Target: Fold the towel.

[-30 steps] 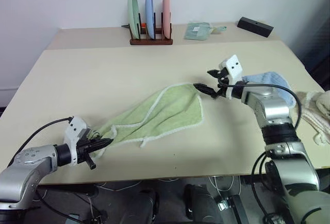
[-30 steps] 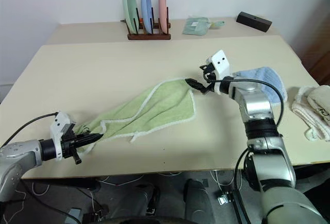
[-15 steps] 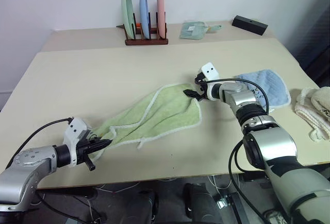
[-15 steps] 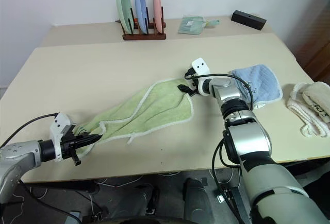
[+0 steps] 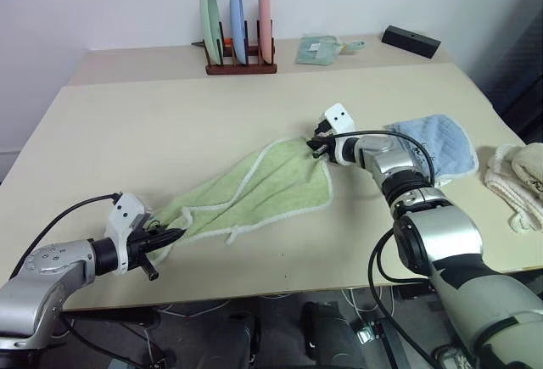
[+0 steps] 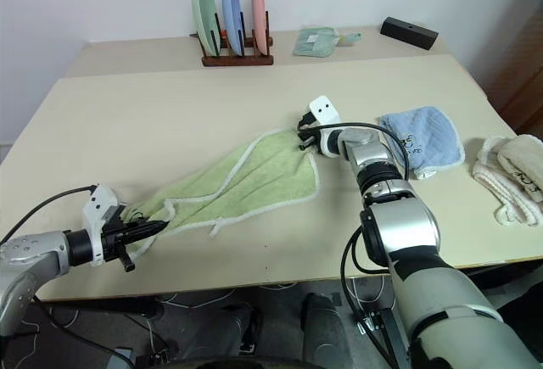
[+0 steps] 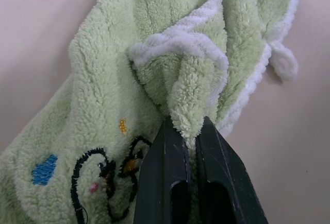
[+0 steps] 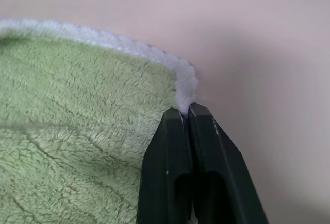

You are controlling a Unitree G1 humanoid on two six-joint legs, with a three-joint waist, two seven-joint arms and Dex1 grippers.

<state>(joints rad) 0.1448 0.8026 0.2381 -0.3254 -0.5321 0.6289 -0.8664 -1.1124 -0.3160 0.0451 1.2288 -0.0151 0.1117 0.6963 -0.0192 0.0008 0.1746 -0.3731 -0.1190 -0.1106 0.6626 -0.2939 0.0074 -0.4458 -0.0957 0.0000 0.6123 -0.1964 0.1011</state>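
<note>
Left gripper (image 5: pixel 172 235) sits low at the near left edge of the beige desk (image 5: pixel 170 114), black fingers pinched tight on a bunched corner of the light green terry towel (image 5: pixel 263 184). Right arm reaches out over the desk's middle, right gripper (image 5: pixel 316 148) clamped on the towel's far white-edged corner.

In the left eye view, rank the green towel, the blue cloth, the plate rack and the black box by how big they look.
1. green towel
2. blue cloth
3. plate rack, though it stands farther back, so second and third are unsure
4. black box
</note>
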